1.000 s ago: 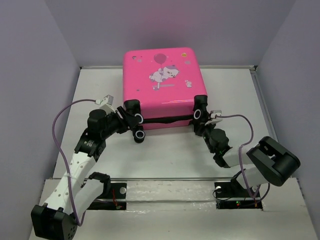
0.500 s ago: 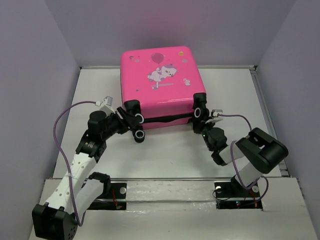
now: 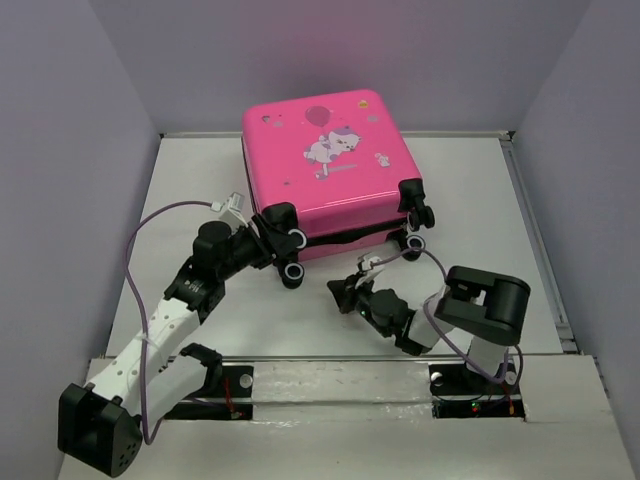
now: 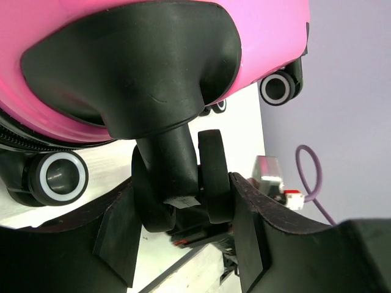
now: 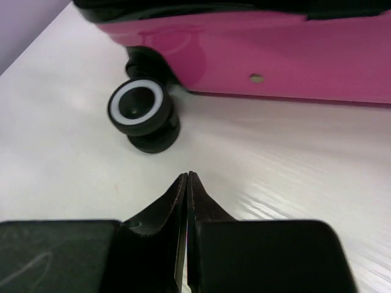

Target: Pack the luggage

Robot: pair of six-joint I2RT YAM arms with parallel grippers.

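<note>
1. Far-centre on the desk: luggage lies flat, lid up and shut, turned slightly off square. Cartoon print is on top and the casters face the arm bases.
2. Top view: left hand sits at the luggage's near-left corner and covers part of it, so the grip can't be read from above.
3. Left wrist view shows the grip. Both fingers bracket the near-left caster, clenched on it, one on the fork side and one on the wheel side. Pink shell and black wheel housing fill the upper frame and hide the lid.
4. Same view only: second wheel, white-ringed, is low left. Third wheel is at the right under the shell, against the lilac wall.
5. Top view: right hand is low in front of the luggage's near edge, apart from it and nearer the left caster pair. Can't tell whether it touches the desk.
6. Right wrist view: fingers are pressed tip to tip with nothing between, so clenched empty. Ahead, a ringed caster stands on the desk, with pink side wall behind it. A small rivet shows on that wall and black trim runs along the top edge.
7. Purple cable loops off the left arm, clear of the luggage.
</note>
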